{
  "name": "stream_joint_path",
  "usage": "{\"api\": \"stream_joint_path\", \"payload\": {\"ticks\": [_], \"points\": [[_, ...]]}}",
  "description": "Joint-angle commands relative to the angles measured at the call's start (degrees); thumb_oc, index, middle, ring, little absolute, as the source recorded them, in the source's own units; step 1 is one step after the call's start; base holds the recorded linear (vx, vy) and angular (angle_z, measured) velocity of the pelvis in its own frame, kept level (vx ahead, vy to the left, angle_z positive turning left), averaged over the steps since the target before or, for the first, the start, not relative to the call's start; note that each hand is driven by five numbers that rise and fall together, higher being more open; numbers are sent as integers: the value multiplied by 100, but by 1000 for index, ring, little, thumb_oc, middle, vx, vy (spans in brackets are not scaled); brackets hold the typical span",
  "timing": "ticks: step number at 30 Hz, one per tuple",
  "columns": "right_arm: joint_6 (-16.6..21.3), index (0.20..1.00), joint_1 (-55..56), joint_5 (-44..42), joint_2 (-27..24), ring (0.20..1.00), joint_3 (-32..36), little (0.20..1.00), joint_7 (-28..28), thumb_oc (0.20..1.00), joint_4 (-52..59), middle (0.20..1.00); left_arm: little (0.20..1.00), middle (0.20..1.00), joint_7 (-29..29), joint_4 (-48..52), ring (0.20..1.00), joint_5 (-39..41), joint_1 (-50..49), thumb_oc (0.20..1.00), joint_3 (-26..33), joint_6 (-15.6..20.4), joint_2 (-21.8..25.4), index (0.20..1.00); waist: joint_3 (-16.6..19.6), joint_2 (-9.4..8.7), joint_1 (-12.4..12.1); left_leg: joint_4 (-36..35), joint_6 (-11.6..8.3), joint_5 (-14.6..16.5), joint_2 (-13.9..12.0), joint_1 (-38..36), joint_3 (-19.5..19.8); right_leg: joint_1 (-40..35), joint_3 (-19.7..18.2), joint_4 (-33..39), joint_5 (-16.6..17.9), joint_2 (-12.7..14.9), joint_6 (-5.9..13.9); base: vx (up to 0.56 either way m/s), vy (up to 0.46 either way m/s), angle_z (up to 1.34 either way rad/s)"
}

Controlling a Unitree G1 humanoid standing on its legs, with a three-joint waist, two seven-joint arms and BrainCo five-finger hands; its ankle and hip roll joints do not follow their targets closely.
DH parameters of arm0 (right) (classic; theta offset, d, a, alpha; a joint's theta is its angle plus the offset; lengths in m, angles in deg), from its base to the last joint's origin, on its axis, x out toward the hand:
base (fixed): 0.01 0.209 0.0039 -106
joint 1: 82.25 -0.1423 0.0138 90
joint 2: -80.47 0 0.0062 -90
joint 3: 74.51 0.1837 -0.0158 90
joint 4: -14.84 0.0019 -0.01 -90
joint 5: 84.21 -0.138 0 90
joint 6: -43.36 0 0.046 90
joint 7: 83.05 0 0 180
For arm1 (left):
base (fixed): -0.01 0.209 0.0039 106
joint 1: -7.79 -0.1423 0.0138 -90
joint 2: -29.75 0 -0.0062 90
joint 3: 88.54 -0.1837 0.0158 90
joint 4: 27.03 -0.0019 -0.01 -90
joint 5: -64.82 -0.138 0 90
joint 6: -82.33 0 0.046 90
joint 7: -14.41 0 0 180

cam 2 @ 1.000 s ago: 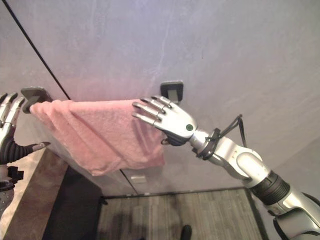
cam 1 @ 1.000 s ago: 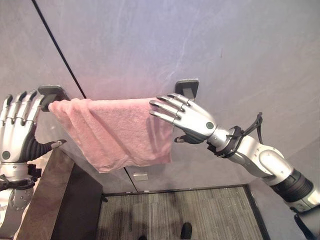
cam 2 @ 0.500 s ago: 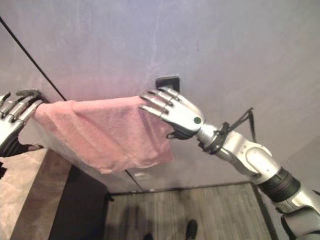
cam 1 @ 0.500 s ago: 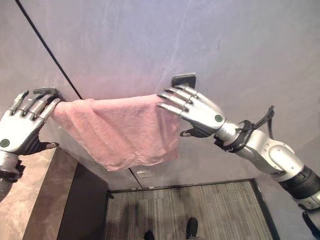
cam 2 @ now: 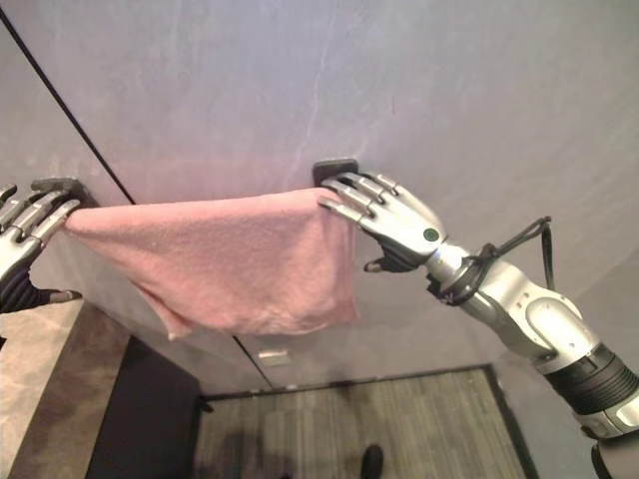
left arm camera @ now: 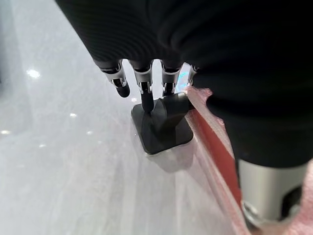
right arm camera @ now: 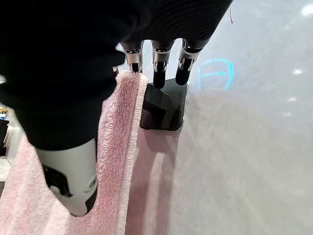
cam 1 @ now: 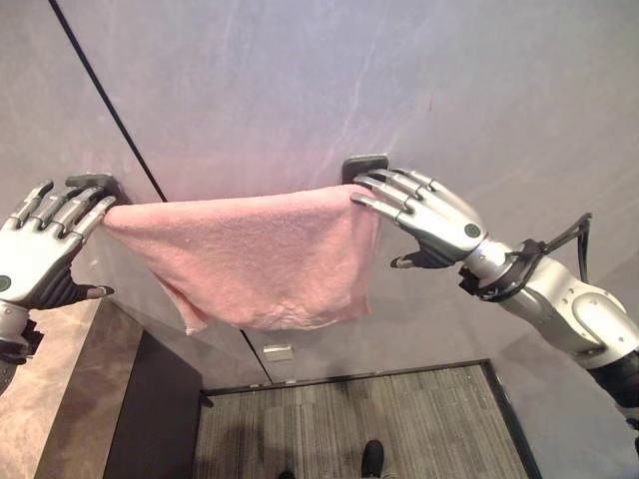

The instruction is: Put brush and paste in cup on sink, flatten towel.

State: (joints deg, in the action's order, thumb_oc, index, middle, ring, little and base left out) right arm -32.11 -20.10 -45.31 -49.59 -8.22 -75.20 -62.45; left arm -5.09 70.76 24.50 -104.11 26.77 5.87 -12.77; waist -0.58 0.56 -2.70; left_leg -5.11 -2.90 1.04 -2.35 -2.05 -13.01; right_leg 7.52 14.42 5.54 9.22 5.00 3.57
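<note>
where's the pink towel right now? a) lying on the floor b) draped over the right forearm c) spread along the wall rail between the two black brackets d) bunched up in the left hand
c: the pink towel hangs spread along the rail from the left bracket to the right bracket, with the left hand and the right hand at its two top ends, fingers straight.

Pink towel (cam 1: 260, 254) hangs spread out between two dark wall brackets (cam 1: 365, 166).
</note>
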Motion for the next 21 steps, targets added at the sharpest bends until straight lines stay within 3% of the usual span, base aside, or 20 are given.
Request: {"api": "stream_joint_path", "payload": {"ticks": [1, 3, 4, 6, 8, 9, 10, 12, 16, 18, 19, 21], "points": [[-445, 1000, -264, -181, 235, 1000, -133, 1000, -272, 1000, -387, 1000, 1000, 1000, 48, -350, 1000, 74, 215, 1000, -150, -335, -257, 1000, -79, -95, -25, 11, -173, -231, -106, 169, 137, -823, 35, -54, -400, 658, 779, 0, 0, 0], [-429, 1000, -189, -206, 491, 1000, 285, 1000, 90, 1000, 156, 1000, 1000, 1000, -383, -105, 1000, 451, 741, 1000, -339, -254, -918, 1000, -72, -92, 2, 11, -174, -231, -130, 134, 155, -857, 46, -54, -425, 645, 761, 0, 0, 0], [-429, 1000, -189, -206, 491, 1000, 285, 1000, 90, 1000, 156, 1000, 1000, 1000, -383, -105, 1000, 451, 741, 1000, -339, -254, -918, 1000, -72, -92, 2, 11, -174, -231, -130, 134, 155, -857, 46, -54, -425, 645, 761, 0, 0, 0], [-405, 1000, -138, -313, 1148, 1000, 667, 1000, 535, 1000, 744, 1000, 1000, 1000, -893, 110, 1000, 1036, 1375, 1000, -587, -238, -1779, 1000, 11, -135, 22, 11, -177, -191, -155, 81, 193, -919, 75, -54, -477, 626, 733, 3, -36, 1], [-404, 1000, -183, -545, 1613, 1000, 780, 1000, 787, 1000, 895, 1000, 1000, 1000, -1107, 289, 1000, 1336, 1794, 1000, -755, -200, -2142, 1000, 58, -153, 40, 11, -163, -218, -168, 64, 215, -945, 82, -54, -465, 612, 694, -39, -27, 2], [-404, 1000, -184, -546, 1612, 1000, 783, 1000, 787, 1000, 895, 1000, 1000, 1000, -1106, 290, 1000, 1336, 1798, 1000, -756, -202, -2142, 1000, 59, -154, 39, 11, -162, -224, -167, 70, 216, -939, 83, -54, -460, 613, 693, -57, -39, -1], [-421, 1000, -240, -861, 2033, 1000, 870, 1000, 994, 1000, 963, 1000, 1000, 1000, -1319, 489, 1000, 1467, 2084, 1000, -813, -208, -2391, 1000, 112, -164, 56, 11, -162, -219, -189, 41, 233, -969, 80, -54, -476, 592, 668, -41, -38, -6], [-406, 1000, -286, -1307, 2401, 1000, 988, 1000, 1176, 1000, 1078, 1000, 1000, 1000, -1469, 625, 1000, 1534, 2277, 1000, -842, -244, -2550, 1000, 161, -180, 74, 11, -171, -231, -215, 32, 224, -982, 79, -54, -478, 574, 647, -47, -40, -2], [-413, 1000, -164, -1473, 2573, 1000, 1337, 1000, 1459, 1000, 1229, 1000, 1000, 1000, -1618, 824, 1000, 1700, 2338, 1000, -702, -230, -2751, 1000, 190, -205, 92, 11, -178, -231, -264, -13, 186, -986, 40, -54, -485, 536, 616, -6, -8, 0], [-387, 1000, 174, -1696, 2644, 1000, 1668, 1000, 1616, 1000, 1337, 1000, 1000, 1000, -1664, 1007, 1000, 1958, 2180, 1000, -585, -144, -3037, 1000, 185, -207, 123, 11, -181, -244, -283, -28, 156, -968, -2, -54, -478, 507, 600, -32, -18, -3], [-349, 1000, 891, -1834, 2672, 1000, 2204, 1000, 1745, 1000, 1357, 1000, 1000, 1000, -1615, 1125, 1000, 2309, 1773, 1000, -406, -56, -3433, 1000, 122, -223, 191, 11, -183, -272, -307, -19, 129, -927, -36, -54, -459, 482, 594, -47, -22, -1], [-292, 1000, 1581, -2039, 2780, 1000, 2519, 1000, 1696, 1000, 1389, 1000, 1000, 1000, -1516, 1211, 1000, 2630, 1383, 1000, -363, 24, -3793, 1000, 96, -231, 194, 11, -186, -295, -320, 8, 117, -900, -51, -54, -442, 465, 583, -37, -20, -2]]}}
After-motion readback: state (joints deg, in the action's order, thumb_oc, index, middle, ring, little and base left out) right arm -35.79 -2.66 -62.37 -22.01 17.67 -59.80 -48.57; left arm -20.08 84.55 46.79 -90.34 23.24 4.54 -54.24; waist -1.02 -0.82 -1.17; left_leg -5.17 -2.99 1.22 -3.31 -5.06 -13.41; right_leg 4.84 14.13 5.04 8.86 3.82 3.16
